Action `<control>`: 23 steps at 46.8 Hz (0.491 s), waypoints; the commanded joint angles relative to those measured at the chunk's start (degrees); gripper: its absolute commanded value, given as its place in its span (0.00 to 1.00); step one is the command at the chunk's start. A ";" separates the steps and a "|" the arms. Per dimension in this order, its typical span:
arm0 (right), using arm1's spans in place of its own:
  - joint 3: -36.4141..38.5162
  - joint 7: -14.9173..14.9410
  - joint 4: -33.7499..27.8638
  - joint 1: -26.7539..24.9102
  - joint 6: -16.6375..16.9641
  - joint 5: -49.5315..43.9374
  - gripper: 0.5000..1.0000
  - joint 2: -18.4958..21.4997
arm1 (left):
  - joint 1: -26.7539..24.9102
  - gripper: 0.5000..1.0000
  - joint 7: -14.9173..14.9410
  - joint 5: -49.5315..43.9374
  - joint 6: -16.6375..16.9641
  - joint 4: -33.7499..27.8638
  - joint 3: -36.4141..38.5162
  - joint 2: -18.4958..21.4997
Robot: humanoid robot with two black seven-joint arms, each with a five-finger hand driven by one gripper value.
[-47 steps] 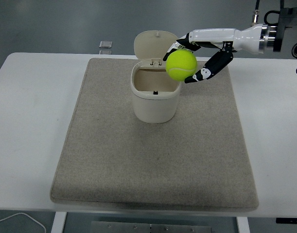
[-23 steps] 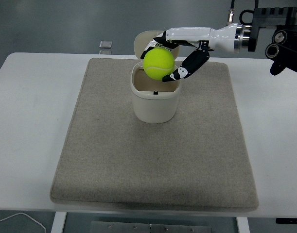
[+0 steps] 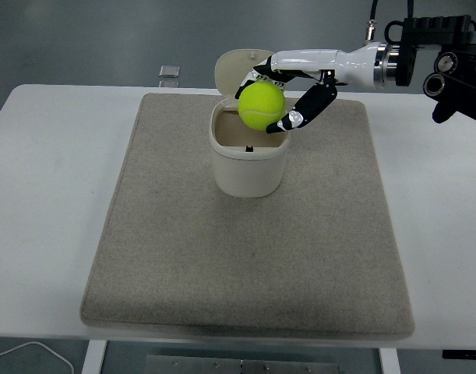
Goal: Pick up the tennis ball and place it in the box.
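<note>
A yellow-green tennis ball (image 3: pixel 261 106) hangs just above the open mouth of a cream box (image 3: pixel 248 167) whose hinged lid (image 3: pixel 236 70) stands up at the back. My right hand (image 3: pixel 278 100) comes in from the right edge and is shut on the ball, with white fingers over its top and a black thumb (image 3: pixel 306 111) against its right side. The box stands on the far middle of a beige mat (image 3: pixel 245 249). The left arm does not show.
A small grey block (image 3: pixel 169 72) lies beyond the white table's far edge, behind the mat's far left corner. A white cable (image 3: pixel 31 351) loops below the table's near left edge.
The right hand carried the ball leftward from beside the box's right rim to above its opening, then shifted slightly right and settled over the mouth.
</note>
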 commanded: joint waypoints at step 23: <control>-1.49 0.00 -2.00 -1.06 -0.17 -0.51 0.42 2.09 | 0.00 0.98 0.00 -0.08 0.00 0.00 0.01 0.00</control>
